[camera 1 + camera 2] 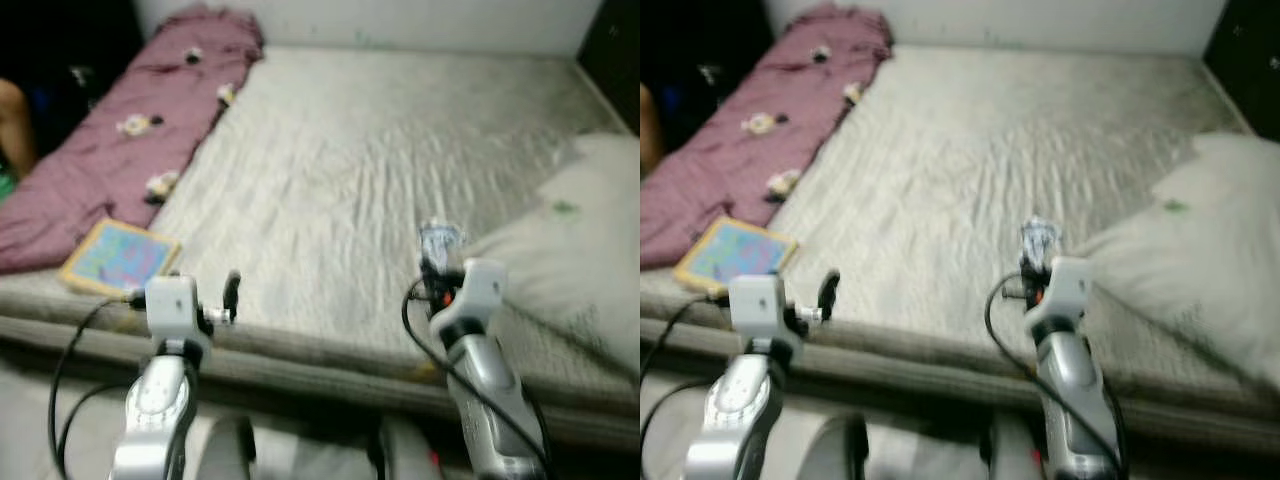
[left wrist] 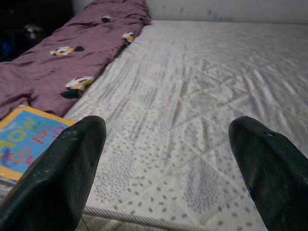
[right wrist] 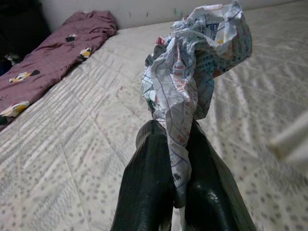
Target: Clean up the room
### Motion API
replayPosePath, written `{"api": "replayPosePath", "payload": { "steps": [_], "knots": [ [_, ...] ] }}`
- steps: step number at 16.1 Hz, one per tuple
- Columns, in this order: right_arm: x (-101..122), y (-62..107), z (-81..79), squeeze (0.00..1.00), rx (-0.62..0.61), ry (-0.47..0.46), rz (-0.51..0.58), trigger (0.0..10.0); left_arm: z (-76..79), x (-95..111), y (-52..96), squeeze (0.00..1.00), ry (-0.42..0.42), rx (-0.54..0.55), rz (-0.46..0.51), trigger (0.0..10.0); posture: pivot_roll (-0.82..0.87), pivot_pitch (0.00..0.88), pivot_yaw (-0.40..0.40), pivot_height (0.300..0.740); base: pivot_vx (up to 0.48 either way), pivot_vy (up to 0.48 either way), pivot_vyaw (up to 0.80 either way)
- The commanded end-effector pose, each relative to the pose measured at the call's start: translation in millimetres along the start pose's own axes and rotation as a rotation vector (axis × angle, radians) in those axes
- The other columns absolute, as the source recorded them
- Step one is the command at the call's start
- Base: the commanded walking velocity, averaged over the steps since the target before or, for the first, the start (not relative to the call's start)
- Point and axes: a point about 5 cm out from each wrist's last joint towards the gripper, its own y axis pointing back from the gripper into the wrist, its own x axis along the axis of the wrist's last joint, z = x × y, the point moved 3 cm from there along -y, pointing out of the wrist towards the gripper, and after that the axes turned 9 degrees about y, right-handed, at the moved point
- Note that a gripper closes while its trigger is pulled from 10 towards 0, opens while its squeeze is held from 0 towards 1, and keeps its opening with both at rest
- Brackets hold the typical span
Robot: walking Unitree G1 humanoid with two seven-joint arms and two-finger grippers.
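Observation:
My right gripper (image 3: 177,159) is shut on a crumpled printed paper (image 3: 195,62), held above the near part of the bed; the same paper (image 1: 438,243) pokes up over the right wrist. My left gripper (image 2: 168,163) is open, its two black fingertips wide apart over the bed's near edge, with nothing between them. A colourful children's book (image 1: 120,257) lies at the bed's near left corner, just left of the left gripper (image 1: 231,293). A maroon blanket (image 1: 130,130) with flower prints runs along the bed's left side.
The grey quilted mattress (image 1: 380,160) spreads ahead, its front edge just under my wrists. A pale pillow (image 1: 580,240) lies at the right. A person's limb (image 1: 14,125) shows at the far left in the dark. A white wall backs the bed.

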Motion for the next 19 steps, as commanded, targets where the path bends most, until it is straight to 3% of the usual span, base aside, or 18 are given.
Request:
{"api": "replayPosePath", "payload": {
  "steps": [1,4,11,16,18,19],
  "knots": [
    [2,-1.2,1.3,0.00,-0.012,0.001,0.006,10.0,-1.3,3,2.9,0.00,-0.008,0.004,0.006,10.0,-0.04,0.000,0.028,0.708,0.000,0.000,0.00],
    [6,-5.4,5.7,0.00,-0.031,0.006,0.014,10.0,1.6,2,4.5,0.00,-0.005,-0.004,0.001,10.0,-0.04,0.000,0.024,0.740,0.000,0.000,0.00],
    [2,1.2,16.7,0.00,-0.045,0.046,-0.018,10.0,10.3,8,7.1,0.00,0.023,-0.025,0.014,10.0,-0.04,0.000,-0.005,0.740,0.000,0.000,0.00],
    [0,5.2,21.2,0.00,-0.083,0.010,-0.041,10.0,7.8,9,9.3,0.00,0.031,0.001,0.018,10.0,-0.05,0.012,-0.015,0.740,0.000,0.000,0.00],
    [-4,3.8,29.4,0.00,-0.129,0.082,-0.083,10.0,6.1,10,9.6,0.00,0.028,0.010,0.018,10.0,-0.05,0.017,-0.013,0.740,0.000,0.000,0.00],
    [-5,2.9,32.7,0.00,-0.163,0.175,-0.099,10.0,5.2,10,9.9,0.00,0.024,0.015,0.018,10.0,-0.05,0.019,-0.012,0.740,0.000,0.000,0.00]
  ]
}}
